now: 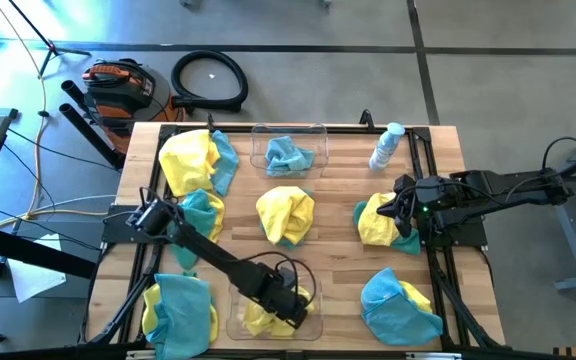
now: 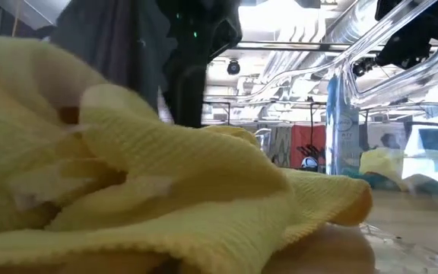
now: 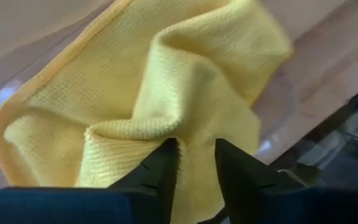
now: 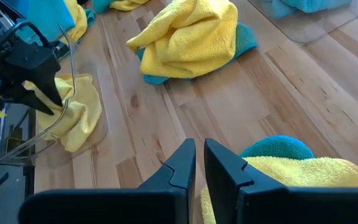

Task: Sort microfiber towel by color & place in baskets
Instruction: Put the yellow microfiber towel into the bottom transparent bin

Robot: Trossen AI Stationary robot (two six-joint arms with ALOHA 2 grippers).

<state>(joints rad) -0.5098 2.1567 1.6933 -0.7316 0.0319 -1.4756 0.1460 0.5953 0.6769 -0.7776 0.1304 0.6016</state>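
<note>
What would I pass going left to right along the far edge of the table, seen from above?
Yellow and teal towel pile → clear basket holding a teal towel → small bottle.

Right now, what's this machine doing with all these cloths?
It sorts towels by color into two clear baskets. The left end effector is over the near basket, fingers parted above a yellow towel lying in it. The far basket holds a teal towel. The right end effector hovers at a yellow-and-teal pile.
</note>
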